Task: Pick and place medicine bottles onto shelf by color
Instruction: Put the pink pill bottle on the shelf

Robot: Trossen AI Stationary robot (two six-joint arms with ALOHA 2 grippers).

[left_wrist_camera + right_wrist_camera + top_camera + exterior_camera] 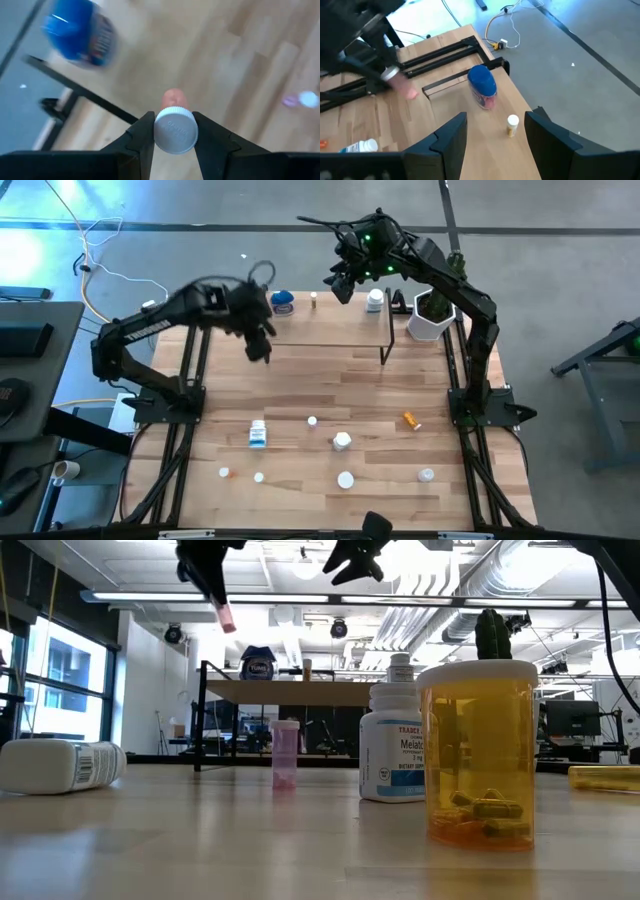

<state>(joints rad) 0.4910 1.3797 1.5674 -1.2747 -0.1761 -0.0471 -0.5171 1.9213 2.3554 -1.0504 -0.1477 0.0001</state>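
Above the table's left half, well off the boards, the left gripper (259,345) is seen with its fingers clamped on a small pink vial (173,98); the grip is taken at the white cap (175,131), and the pink body hangs beyond it. The vial is judged light, rigid and smooth-sided, so a hold on the ribbed cap is likely the surer one, and little squeeze should be needed. It is carried near the front edge of the shelf (340,330), not yet over its board.

On the shelf's left end the blue-lidded jar (283,302) is stood, with a tiny pale vial (313,300) further along and a white bottle (375,300) towards the right end. Above that stretch the right gripper (343,288) is held with its fingers apart and nothing between them.

Nearer the table's front the remaining bottles are scattered: a blue-labelled white bottle (258,434) lying on its side, several small white ones, and an orange vial (411,420) to the right. All are judged light and hard, the lying ones apt to roll; they would best be taken across the body or at the cap.
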